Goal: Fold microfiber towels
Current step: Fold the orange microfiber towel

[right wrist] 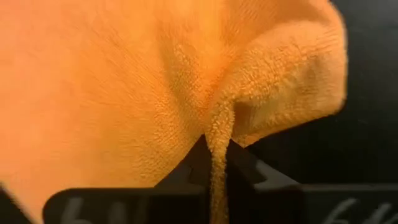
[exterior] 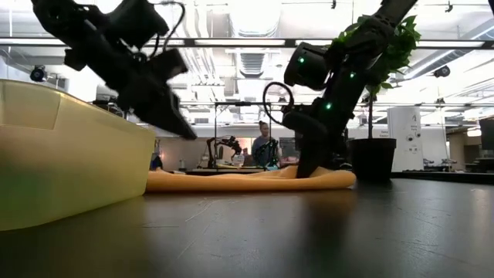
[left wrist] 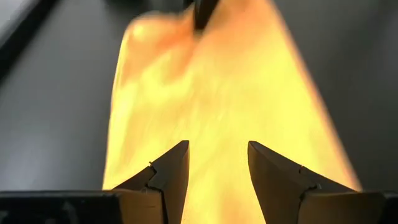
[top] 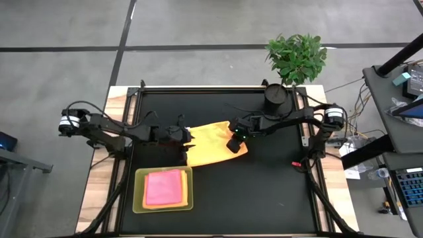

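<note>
Left arm reaches in from the worktop's left edge. Left hand hovers at the left end of the orange towel, raised off the surface in the low view. Its fingers stand apart with nothing between them; the towel lies spread below and past the tips in the left wrist view. State: released.

Near the front-left corner of the worktop sits a translucent lime-green tray. Inside it, a folded pink towel lies on top of an orange layer whose edge shows along the pink one's front and right sides. In the low view the tray wall fills the left foreground.

The orange towel lies flat around the worktop's middle, closer to the back edge, long axis running left to right, its right end slightly farther back than its left. In the low view it reads as a low flat strip on the surface.

Right arm comes in from the right edge. Right hand is down on the towel's right end. The right wrist view shows the fingers closed together with a ridge of orange pile pinched between them. State: clenched, grasping the orange towel.

A potted plant stands at the back-right corner.
</note>
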